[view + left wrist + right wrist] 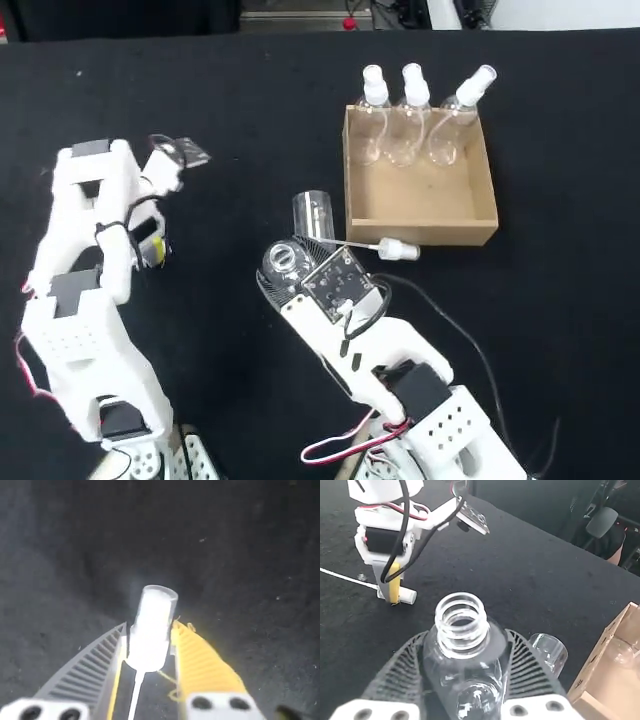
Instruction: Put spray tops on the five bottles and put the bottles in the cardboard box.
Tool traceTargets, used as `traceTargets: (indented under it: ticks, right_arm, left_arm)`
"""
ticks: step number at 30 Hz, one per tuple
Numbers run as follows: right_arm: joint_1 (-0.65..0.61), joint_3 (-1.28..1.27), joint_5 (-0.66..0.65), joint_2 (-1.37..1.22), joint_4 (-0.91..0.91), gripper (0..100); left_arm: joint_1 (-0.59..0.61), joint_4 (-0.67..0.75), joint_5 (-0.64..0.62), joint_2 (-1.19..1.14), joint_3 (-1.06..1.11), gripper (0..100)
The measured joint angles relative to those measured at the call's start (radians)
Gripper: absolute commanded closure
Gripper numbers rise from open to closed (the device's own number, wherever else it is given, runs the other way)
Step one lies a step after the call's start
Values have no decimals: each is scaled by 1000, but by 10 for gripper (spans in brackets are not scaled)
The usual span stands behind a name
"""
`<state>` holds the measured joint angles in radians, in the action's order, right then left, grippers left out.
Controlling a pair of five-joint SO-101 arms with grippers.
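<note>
Across the black tabletop [200, 80], the cardboard box [425, 232] sits far right, with three capped bottles [408, 125] leaning on its far wall. Right gripper [467, 635]: jaws pinching an uncapped bottle [461, 615] near the box's front left corner. Another clear bottle [313, 215] lies just beside the box. Left gripper [149, 626]: jaws opening around a spray top [156, 605], well left. A loose spray top [398, 249] lies along the box front.
</note>
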<state>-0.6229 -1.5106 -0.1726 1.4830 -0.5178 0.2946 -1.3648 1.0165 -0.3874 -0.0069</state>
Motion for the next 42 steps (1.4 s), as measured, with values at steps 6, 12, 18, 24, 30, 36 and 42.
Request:
traceTargets:
  ticks: [6, 12, 18, 24, 30, 36, 42]
  right_arm:
    - [0, 0, 0, 0, 0, 988]
    - [0, 0, 0, 0, 0, 988]
    - [0, 0, 0, 0, 0, 988]
    - [0, 0, 0, 0, 0, 988]
    - [0, 0, 0, 0, 0, 988]
    - [0, 0, 0, 0, 0, 988]
    - [0, 0, 0, 0, 0, 988]
  left_arm:
    - [11, 0, -15, -6, 0, 726]
    - [25, 0, 121, -68, -3, 727]
    - [46, 0, 144, -75, -17, 852]
    - [41, -75, 144, -55, -23, 963]
    - [-63, -267, 144, 12, -61, 957]
    - [-115, -353, 144, 91, -55, 946]
    - [-60, -152, 144, 55, 91, 809]
